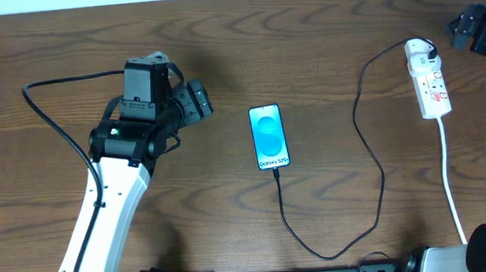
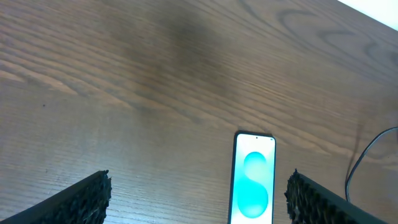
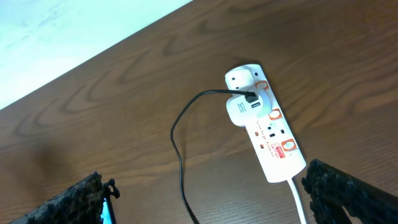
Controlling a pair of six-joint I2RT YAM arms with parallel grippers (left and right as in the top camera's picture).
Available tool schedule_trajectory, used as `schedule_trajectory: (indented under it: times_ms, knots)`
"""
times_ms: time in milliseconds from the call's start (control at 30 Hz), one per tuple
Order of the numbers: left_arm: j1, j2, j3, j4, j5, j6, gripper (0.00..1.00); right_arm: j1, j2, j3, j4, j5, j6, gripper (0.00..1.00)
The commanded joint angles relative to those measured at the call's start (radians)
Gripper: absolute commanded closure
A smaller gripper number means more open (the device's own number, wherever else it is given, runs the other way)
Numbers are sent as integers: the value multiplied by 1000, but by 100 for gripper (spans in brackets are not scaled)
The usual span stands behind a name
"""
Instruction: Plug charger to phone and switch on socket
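The phone (image 1: 268, 137) lies flat mid-table, blue screen up, and also shows in the left wrist view (image 2: 252, 180). The black charger cable (image 1: 376, 173) runs from the phone's near end, loops right and goes up to the socket; its tip sits at the phone's bottom edge (image 1: 274, 172). The white socket (image 1: 427, 78) lies at the far right, with a white adapter in it (image 3: 242, 104). My left gripper (image 2: 199, 202) is open, left of the phone and above the table. My right gripper (image 3: 208, 202) is open, above the table near the socket (image 3: 267, 134).
The socket's white cord (image 1: 449, 181) runs toward the table's near edge. The left arm's own black cable (image 1: 50, 116) loops over the table's left part. A pale wall edge shows at the far side (image 3: 74, 37).
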Motion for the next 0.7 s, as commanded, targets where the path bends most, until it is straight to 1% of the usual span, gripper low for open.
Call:
schedule_trajectory:
  times_ms: [0, 167, 367, 567, 667]
  knots:
    - [3, 0, 6, 0, -13, 17, 10, 4, -5, 9, -1, -8, 14, 1]
    - [3, 0, 6, -3, -14, 18, 10, 4, -5, 9, -1, -8, 14, 1]
    - [3, 2, 6, -99, -14, 28, 10, 4, -5, 9, -1, -8, 15, 1]
    - [4, 2, 6, -114, -16, 32, 10, 4, -5, 9, -1, -8, 14, 1]
    - [3, 2, 6, -134, -73, 43, 10, 4, -5, 9, -1, -8, 14, 1]
